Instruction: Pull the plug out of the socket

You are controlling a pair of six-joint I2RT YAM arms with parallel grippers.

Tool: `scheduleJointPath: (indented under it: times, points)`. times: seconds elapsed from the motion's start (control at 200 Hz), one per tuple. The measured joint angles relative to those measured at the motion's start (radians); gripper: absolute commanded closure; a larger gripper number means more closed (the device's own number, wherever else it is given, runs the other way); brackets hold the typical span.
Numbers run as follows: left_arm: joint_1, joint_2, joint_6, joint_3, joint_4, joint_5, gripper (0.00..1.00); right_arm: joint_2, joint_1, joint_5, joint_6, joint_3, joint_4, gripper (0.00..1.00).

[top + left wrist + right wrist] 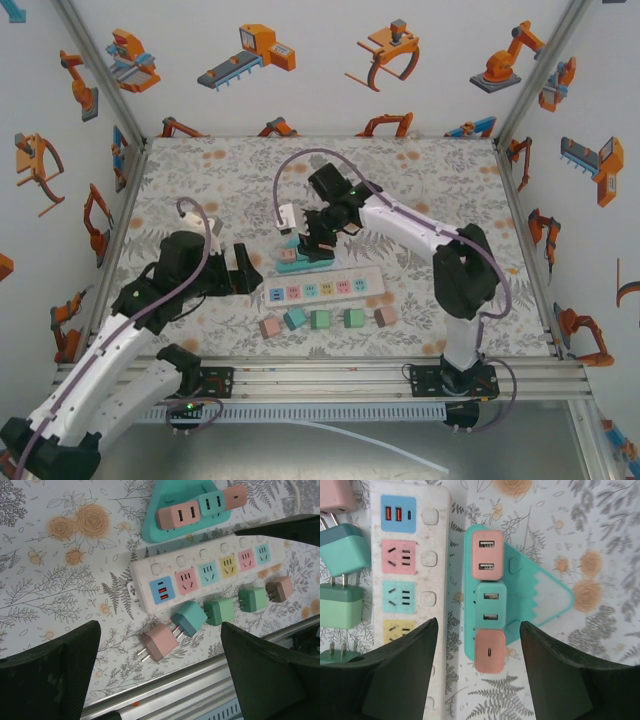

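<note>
The power strip (pixel 325 288) is lying across the middle of the table (pixel 440 180), parallel to its near edge. The socket (pixel 318 266) is sitting just behind the strip's left end, carrying three plugs (pixel 490 607). Five loose plugs (pixel 328 319) are lying in a row between strip and near edge. My right gripper (pixel 312 240) is hovering over the socket.

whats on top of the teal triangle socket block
Three plugs sit in a row on the teal block: pink two-port plug, teal plug, single-port pink plug. Their prongs and the sockets beneath are covered.
</note>
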Motion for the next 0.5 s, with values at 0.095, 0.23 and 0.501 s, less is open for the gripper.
scheduleJointPath:
  times: [0.095, 0.23, 0.501]
  points:
    - [0.035, 0.106, 0.000, 0.037, 0.025, 0.020, 0.04, -0.083, -0.016, -0.005, -0.004, -0.064, 0.055, 0.44]
    - [0.098, 0.251, 0.002, 0.092, 0.104, 0.081, 0.12, -0.157, -0.069, -0.033, -0.013, -0.167, 0.133, 0.46]
    - [0.135, 0.571, 0.030, 0.224, 0.293, 0.216, 0.25, -0.130, -0.107, -0.079, -0.060, -0.289, 0.252, 0.51]
